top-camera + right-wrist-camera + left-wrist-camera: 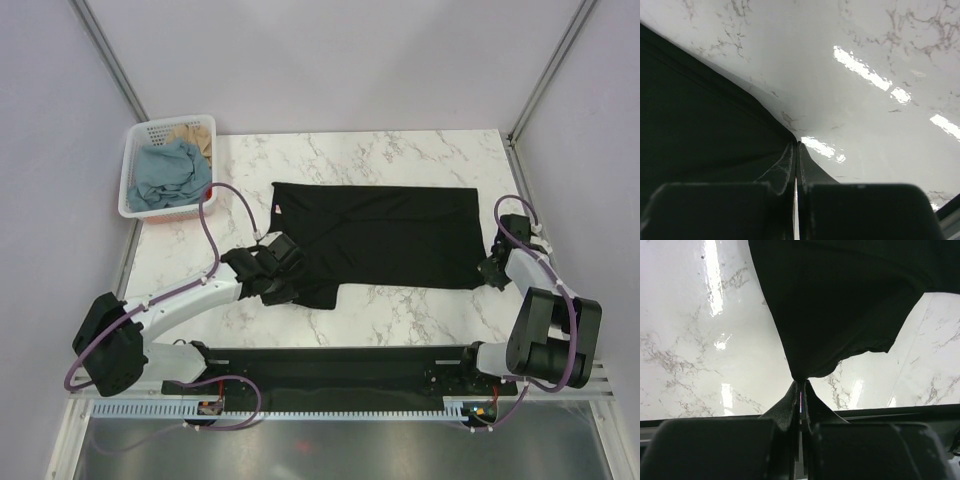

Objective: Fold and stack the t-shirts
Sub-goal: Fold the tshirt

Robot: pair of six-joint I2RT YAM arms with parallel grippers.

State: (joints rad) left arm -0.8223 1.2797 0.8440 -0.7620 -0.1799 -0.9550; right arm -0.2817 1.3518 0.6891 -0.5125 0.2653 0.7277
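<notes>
Left fingers (786,409): dark, tapered, matte; clenched on a pinch of the black t-shirt (840,305), which rises from their tips in a soft, drooping fold.
Right fingers (784,169): same dark tapered make; pressed together at the shirt's edge, the cloth drawn to a point at their tips.
Black t-shirt, position: spread flat across the centre of the top view, long side running left to right; the lower-left corner is bunched where the left fingers hold it, and the right fingers hold the right edge.
Black t-shirt, material: plain, soft, unpatterned knit with a stitched hem.
Neck label (277,211): small pinkish tab near the shirt's upper-left end; any writing is too small to read.
Surface (400,155): glossy white marble pattern with grey veins and bright glare patches.
Basket (131,165): white slotted plastic, rectangular, in the upper left of the top view.
Basket contents: crumpled dusty blue shirt (165,175) in front, tan shirt (196,134) behind it.
Cables (208,235): purple, looping along both arms.
</notes>
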